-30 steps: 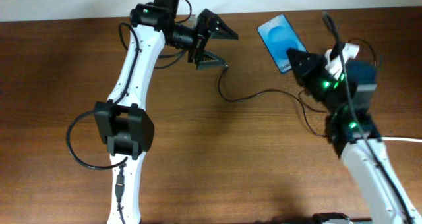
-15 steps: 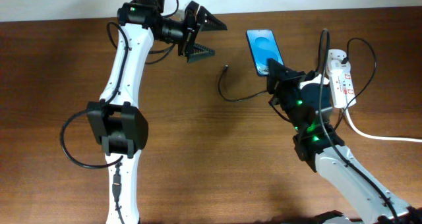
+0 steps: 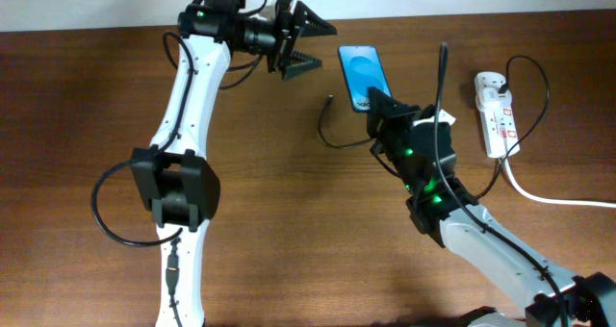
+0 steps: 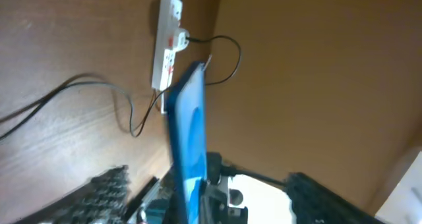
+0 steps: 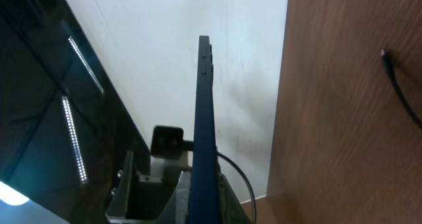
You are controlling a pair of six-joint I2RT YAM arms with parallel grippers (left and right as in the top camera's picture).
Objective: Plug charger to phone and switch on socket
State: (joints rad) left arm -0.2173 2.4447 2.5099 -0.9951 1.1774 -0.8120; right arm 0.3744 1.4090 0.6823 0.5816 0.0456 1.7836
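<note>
The phone [image 3: 361,72], blue screen up, is held off the table at its lower end by my right gripper [image 3: 378,104], which is shut on it. In the right wrist view the phone [image 5: 204,112] stands edge-on between the fingers [image 5: 206,188]. The charger [image 3: 332,135] lies curved on the table, its plug tip [image 3: 330,100] just left of the phone and free; the tip also shows in the right wrist view [image 5: 384,53]. My left gripper [image 3: 306,44] is open and empty, left of the phone. The socket [image 3: 497,113] lies at the right; it also shows in the left wrist view [image 4: 167,46].
A thick white cord [image 3: 553,199] leads from the socket off the right edge. The left arm [image 3: 183,125] spans the left half of the wooden table [image 3: 289,231]. A white wall [image 3: 96,5] borders the far edge.
My right arm has carried the phone leftward, from near the socket toward the cable's tip, uncovering the socket. My left gripper shifted slightly and stays open.
</note>
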